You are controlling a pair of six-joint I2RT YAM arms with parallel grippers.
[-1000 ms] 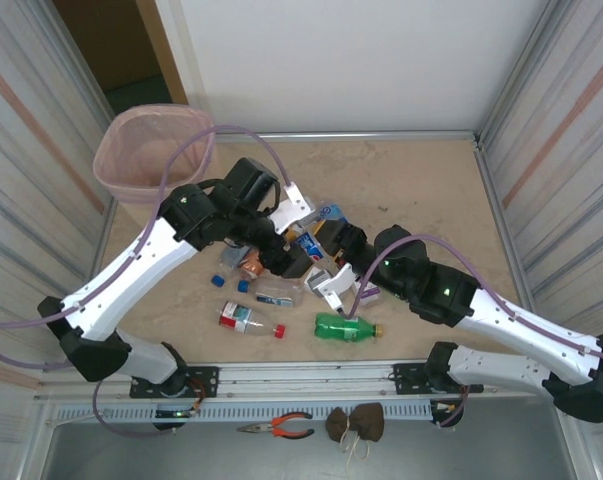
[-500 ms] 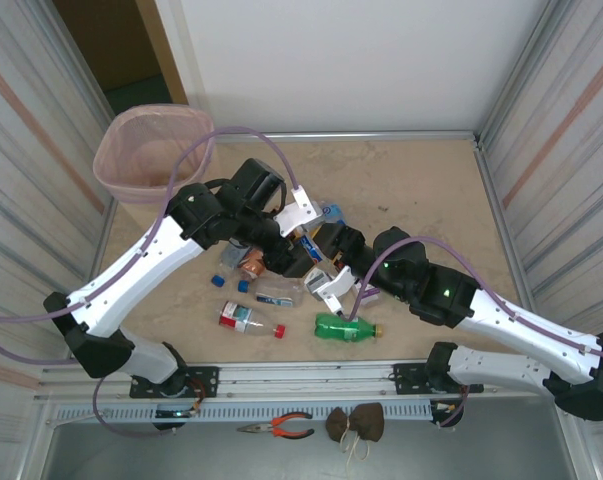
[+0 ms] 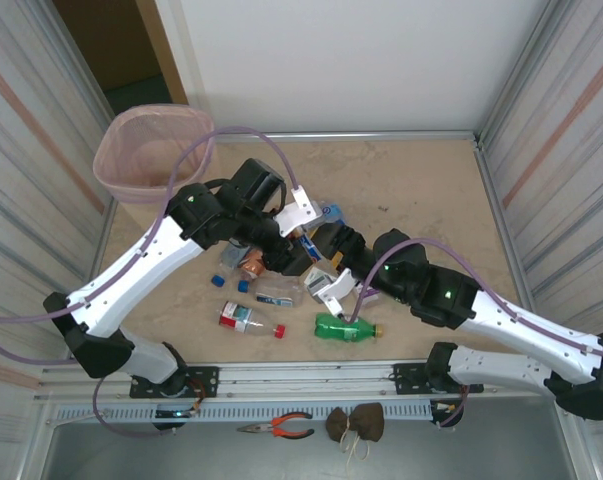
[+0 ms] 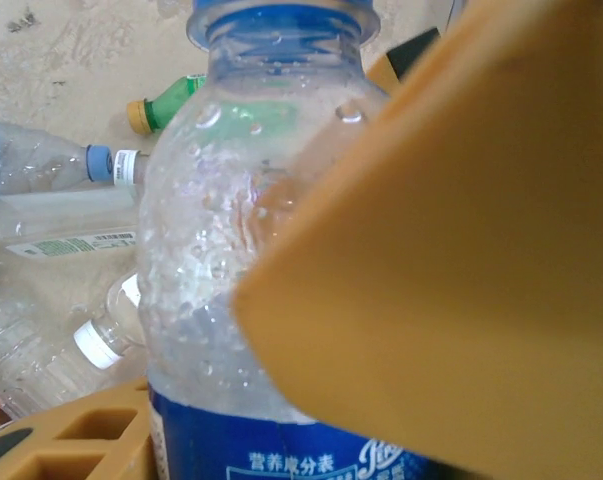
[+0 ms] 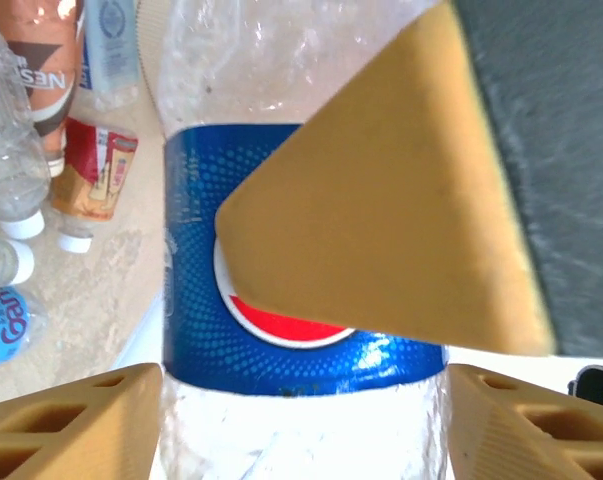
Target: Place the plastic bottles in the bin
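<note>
Since a sec ago the left arm has barely moved, & the left tool [image 4: 191,370] still meets the right tool [image 5: 281,350] mid-table; the loose bottles lie as before. Left tool looks pressed onto the blue-label bottle [image 4: 211,230], one pad across its shoulder, the other under the label. Right tool has a blue label w/ a red-white round mark between its pads, prob the same bottle; can't tell if it's pinching or slack

Risks, as I judge them: if both tools share one bottle & one lets go before the other's grip is firm, it drops back into the heap or rolls off. Thin plastic w/ droplets on its wall may crumple or slip, esp w/ a hold high near the blue cap. Pulling apart at diff moments could twist it out

Bin [image 3: 101,160] stands at the far left corner, well apart from both tools. Left arm's purple cable [image 3: 233,129] arcs over its rim & could snag the liner on the swing across. Under the tools, the plastic bottles [image 3: 256,265] in a heap on the table [image 3: 431,190], plus a clear bottle [image 3: 278,292], red-cap bottle [image 3: 246,318] & green bottle [image 3: 343,327] nearer the front, none yet binned. Pliers [image 3: 278,427] lie on the front ledge, out of the way
</note>
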